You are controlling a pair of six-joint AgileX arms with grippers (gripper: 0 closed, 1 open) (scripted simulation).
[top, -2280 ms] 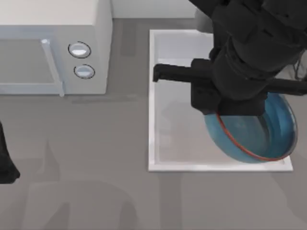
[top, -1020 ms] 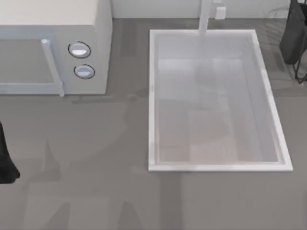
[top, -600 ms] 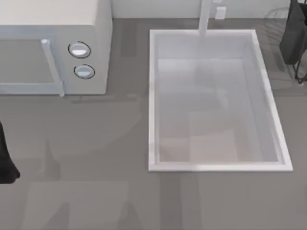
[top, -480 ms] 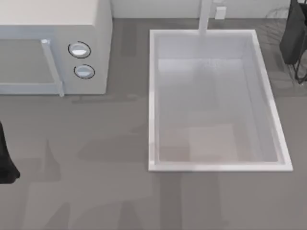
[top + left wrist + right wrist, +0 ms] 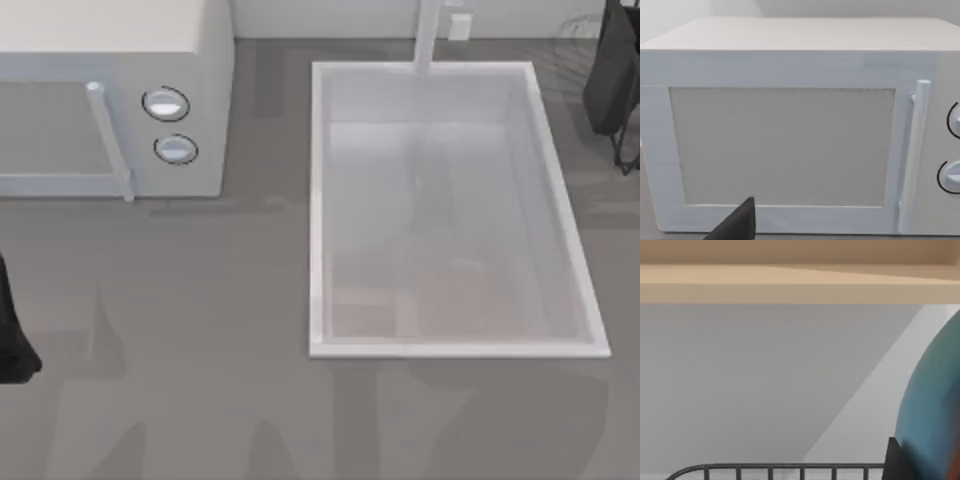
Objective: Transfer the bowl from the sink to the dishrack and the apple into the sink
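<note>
The white sink (image 5: 318, 210) lies right of centre in the top view, and its basin holds nothing. The teal-blue bowl (image 5: 935, 400) shows as a curved wall in the right wrist view, pressed against one dark finger (image 5: 896, 462) of my right gripper, which is shut on it. It hangs just above the dark wire rail of the dishrack (image 5: 790, 468). My right arm (image 5: 615, 80) is out of the top view. The apple is out of view. My left arm (image 5: 12, 330) is parked at the left edge.
A white microwave (image 5: 110, 100) with two round knobs stands at the back left, and it faces the left wrist view as microwave (image 5: 790, 125). The white faucet (image 5: 428, 35) rises at the sink's far rim. Grey countertop (image 5: 180, 380) spreads in front.
The right arm lifted the bowl out of the sink and carried it off to the far right. Over the last second, only the right arm has moved.
</note>
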